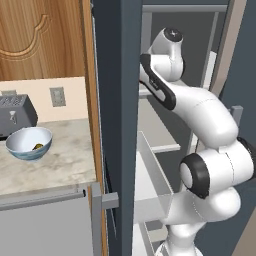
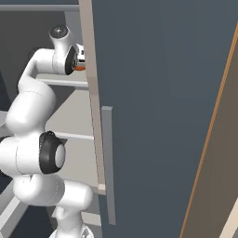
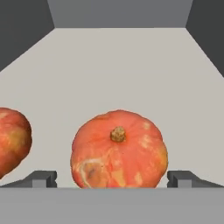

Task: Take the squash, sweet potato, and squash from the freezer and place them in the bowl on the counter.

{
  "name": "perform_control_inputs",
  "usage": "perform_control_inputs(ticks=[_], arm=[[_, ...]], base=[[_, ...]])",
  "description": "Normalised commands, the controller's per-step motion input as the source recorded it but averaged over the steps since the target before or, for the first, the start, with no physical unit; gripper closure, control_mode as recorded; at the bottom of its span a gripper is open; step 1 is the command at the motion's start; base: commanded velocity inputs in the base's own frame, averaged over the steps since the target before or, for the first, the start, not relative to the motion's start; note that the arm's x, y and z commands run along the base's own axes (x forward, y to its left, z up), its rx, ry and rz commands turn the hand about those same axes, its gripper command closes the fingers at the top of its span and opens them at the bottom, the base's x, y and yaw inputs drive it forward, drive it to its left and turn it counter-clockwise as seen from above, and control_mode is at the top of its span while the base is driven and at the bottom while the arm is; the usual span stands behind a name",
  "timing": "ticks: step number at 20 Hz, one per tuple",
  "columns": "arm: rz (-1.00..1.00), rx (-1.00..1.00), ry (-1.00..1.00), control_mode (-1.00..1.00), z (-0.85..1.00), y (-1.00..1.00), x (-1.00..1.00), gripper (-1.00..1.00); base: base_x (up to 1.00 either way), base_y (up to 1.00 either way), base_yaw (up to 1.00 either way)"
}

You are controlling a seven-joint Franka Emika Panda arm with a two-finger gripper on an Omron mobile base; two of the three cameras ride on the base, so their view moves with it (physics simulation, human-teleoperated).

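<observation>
On the pale grey freezer shelf [image 3: 131, 65] sits a round orange squash [image 3: 119, 148] with a short brown stem. My gripper [image 3: 112, 178] is open, with one fingertip [image 3: 43, 178] on each side of the squash; the left one stands apart from it. A second orange, mottled vegetable [image 3: 12, 140] lies at the left edge, cut off by the frame, so I cannot tell if it is a squash or the sweet potato. The pale blue-and-white bowl [image 1: 22, 150] stands on the marbled counter [image 1: 60, 165] with a small dark-yellow thing [image 1: 37, 146] inside.
The arm reaches into the freezer between its dark slate wall [image 1: 117, 100] and the open door [image 2: 162, 116] with the long grey handle [image 2: 108, 162]. A clear drawer [image 1: 150, 185] juts out below. A toaster [image 1: 15, 114] stands behind the bowl, beside the wooden cupboard [image 1: 45, 35].
</observation>
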Motion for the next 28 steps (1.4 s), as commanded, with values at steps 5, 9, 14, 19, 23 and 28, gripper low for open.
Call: perform_control_inputs(ticks=[5, 9, 14, 19, 23, 28], arm=[[0.00, 0.00, 0.00, -1.00, 0.00, 0.00, 0.26, -1.00], [0.00, 0.00, 0.00, -1.00, -0.09, 0.00, 0.15, 1.00], [0.00, 0.00, 0.00, -1.00, -0.04, 0.00, 0.02, 1.00], [0.01, 0.00, -0.01, -1.00, -0.01, 0.01, -0.60, 1.00], [0.00, 0.00, 0.00, -1.00, 0.00, 0.00, -0.86, 1.00], [0.00, 0.00, 0.00, -1.00, 0.05, 0.00, -0.93, 1.00]], base=[[0.00, 0.00, 0.00], [0.00, 0.00, 0.00], [0.00, 0.00, 0.00], [0.00, 0.00, 0.00], [0.00, 0.00, 0.00], [0.00, 0.00, 0.00]])
